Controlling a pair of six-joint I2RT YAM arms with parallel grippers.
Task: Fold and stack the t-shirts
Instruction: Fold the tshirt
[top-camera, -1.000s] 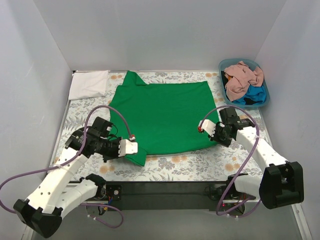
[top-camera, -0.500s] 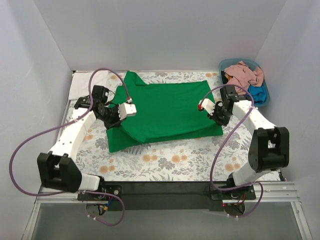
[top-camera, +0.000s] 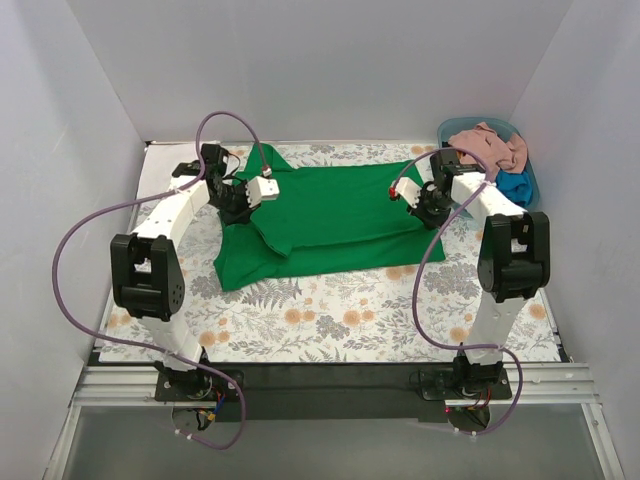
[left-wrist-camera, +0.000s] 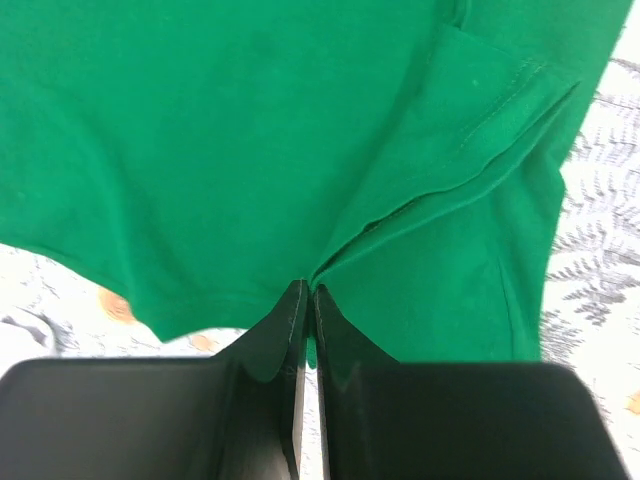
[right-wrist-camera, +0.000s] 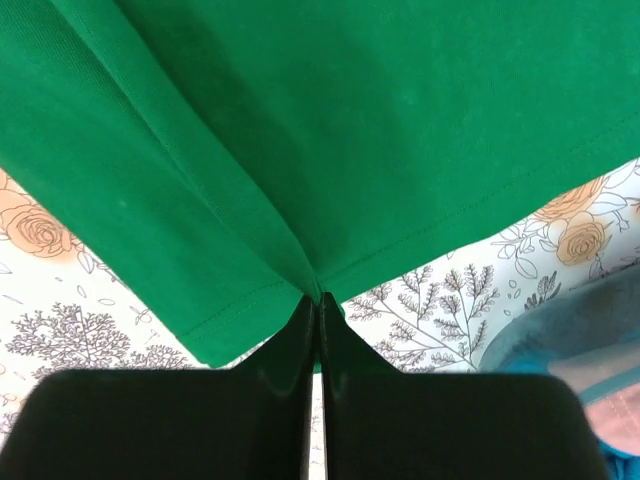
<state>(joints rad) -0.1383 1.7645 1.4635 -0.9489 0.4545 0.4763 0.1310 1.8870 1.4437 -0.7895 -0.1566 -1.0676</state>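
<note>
A bright green t-shirt (top-camera: 340, 215) lies on the floral table cover, its near part lifted and folded back over the rest. At the shirt's left side my left gripper (top-camera: 243, 205) is shut on a pinch of green cloth. The left wrist view shows the fingertips (left-wrist-camera: 305, 292) closed on a hem fold. On the shirt's right edge my right gripper (top-camera: 424, 206) is also shut on the green t-shirt (right-wrist-camera: 300, 130), its tips (right-wrist-camera: 320, 298) nipping the hem above the table cover. More t-shirts, a salmon-pink one (top-camera: 487, 145) and a blue one (top-camera: 515, 187), lie bunched in the tub.
A blue plastic tub (top-camera: 532, 197) stands at the far right corner, close behind my right arm. A white folded cloth (top-camera: 165, 162) lies at the far left corner beside my left arm. White walls close in three sides. Purple cables loop above both arms.
Both grippers have carried the shirt's near hem away from the arm bases toward the far side, folding the green shirt over itself. Both arms are now stretched far out.
</note>
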